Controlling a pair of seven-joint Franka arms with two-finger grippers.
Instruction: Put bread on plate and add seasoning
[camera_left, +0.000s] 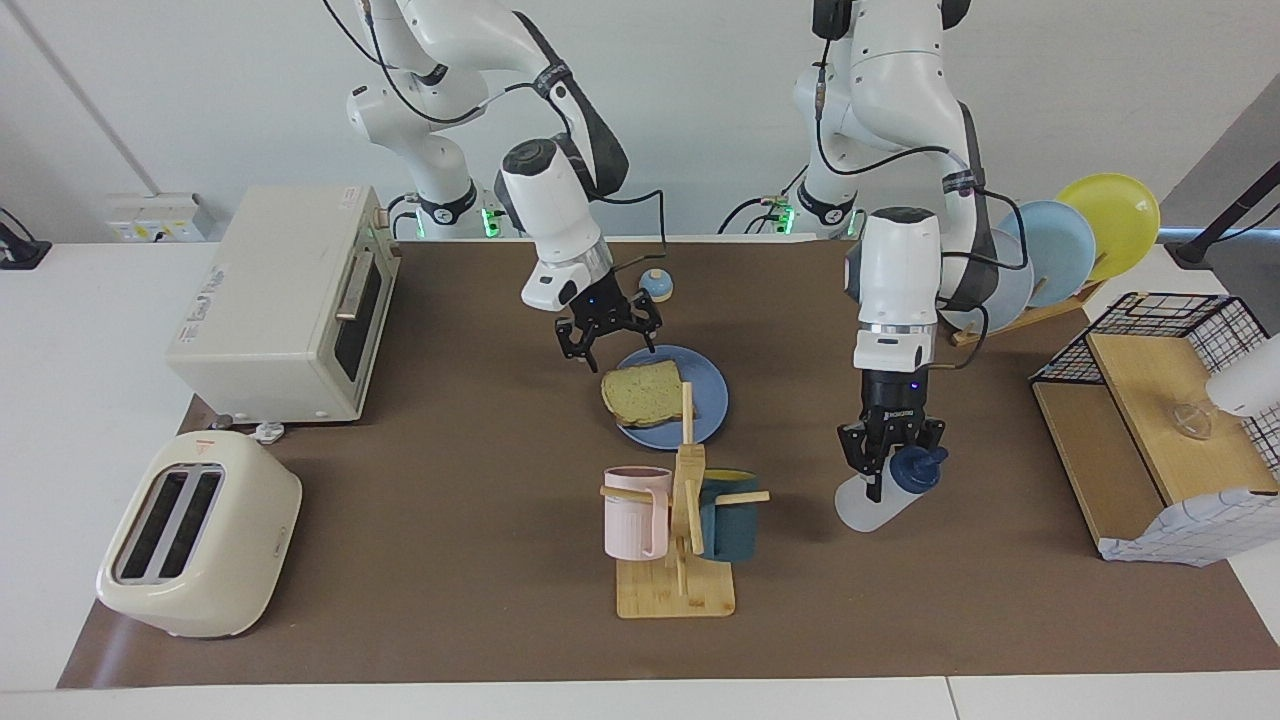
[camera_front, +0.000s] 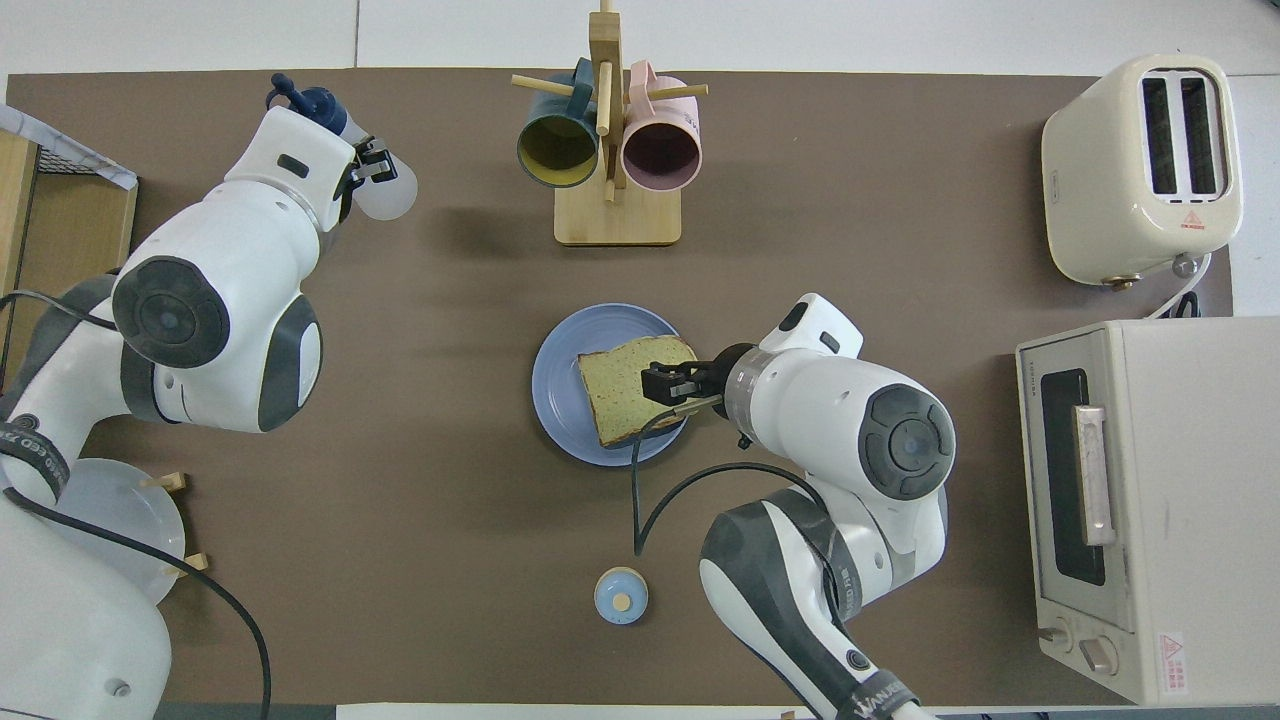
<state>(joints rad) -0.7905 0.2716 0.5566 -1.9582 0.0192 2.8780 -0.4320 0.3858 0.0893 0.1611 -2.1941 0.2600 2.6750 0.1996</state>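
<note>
R fingers (camera_left: 606, 345) spread, over bread (camera_left: 643, 396) on plate (camera_left: 708, 412); L fingers (camera_left: 878, 462) gripping seasoning (camera_left: 880, 497).

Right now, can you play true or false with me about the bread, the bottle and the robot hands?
1. The bread lies on the blue plate. True.
2. The right gripper is squeezing the bread. False: it is open and hangs above the plate's edge, apart from the slice.
3. The left gripper is shut on the seasoning bottle. True: it grips near the dark blue cap, and the bottle is tilted.
4. The seasoning bottle is over the plate. False: it is over the brown mat, toward the left arm's end of the table, beside the mug rack.
5. Two mugs hang on the mug rack. True: a pink mug and a dark teal mug.
</note>
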